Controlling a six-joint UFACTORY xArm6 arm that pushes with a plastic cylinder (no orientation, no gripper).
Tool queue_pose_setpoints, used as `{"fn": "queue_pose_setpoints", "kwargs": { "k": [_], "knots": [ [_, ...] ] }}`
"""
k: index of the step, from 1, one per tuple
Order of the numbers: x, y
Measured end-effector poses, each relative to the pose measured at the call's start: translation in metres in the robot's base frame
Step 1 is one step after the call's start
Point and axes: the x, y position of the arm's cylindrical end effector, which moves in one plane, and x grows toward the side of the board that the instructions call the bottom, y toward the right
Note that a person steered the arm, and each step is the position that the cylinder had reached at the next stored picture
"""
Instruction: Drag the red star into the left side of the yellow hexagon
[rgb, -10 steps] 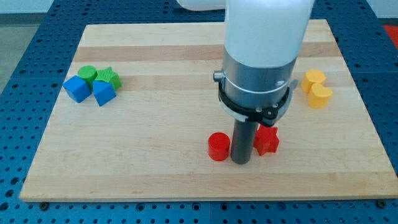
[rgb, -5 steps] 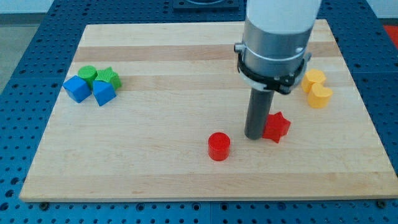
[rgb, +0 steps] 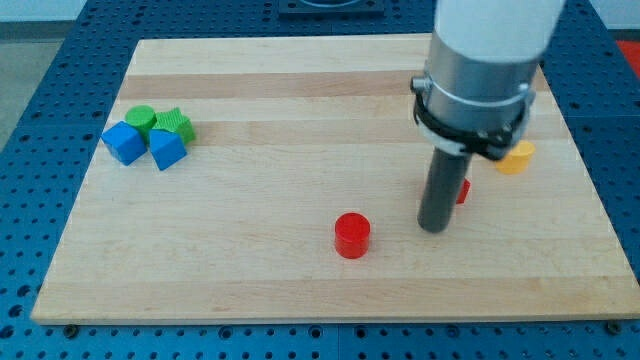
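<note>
Pressing beside the red star (rgb: 462, 190), my tip (rgb: 433, 227) carries no jaws.

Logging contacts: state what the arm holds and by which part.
Nothing is held; there is no gripper. My tip sits at the red star's left side, mostly hiding it.

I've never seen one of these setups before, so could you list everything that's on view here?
red cylinder: one, red, lower middle of the board.
red star: one, red, mostly hidden behind the rod, right of middle.
yellow block: one visible, yellow, right side, partly hidden by the arm; shape unclear.
green blocks: two, green, left side, touching.
blue blocks: two, blue, just below the green ones.
wooden board: one, pale wood, on a blue perforated table.
my tip: one dark rod, just left of the red star.
</note>
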Motion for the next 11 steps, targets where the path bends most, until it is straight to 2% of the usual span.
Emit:
{"fn": "queue_pose_setpoints", "kwargs": {
  "k": [1,3,5,7,8,9,11],
  "knots": [
    [0.012,0.009],
    [-0.040,0.010],
    [-0.042,0.011],
    [-0.102,0.011],
    [-0.104,0.011],
    [-0.105,-0.016],
    [-0.144,-0.024]
  ]
}}
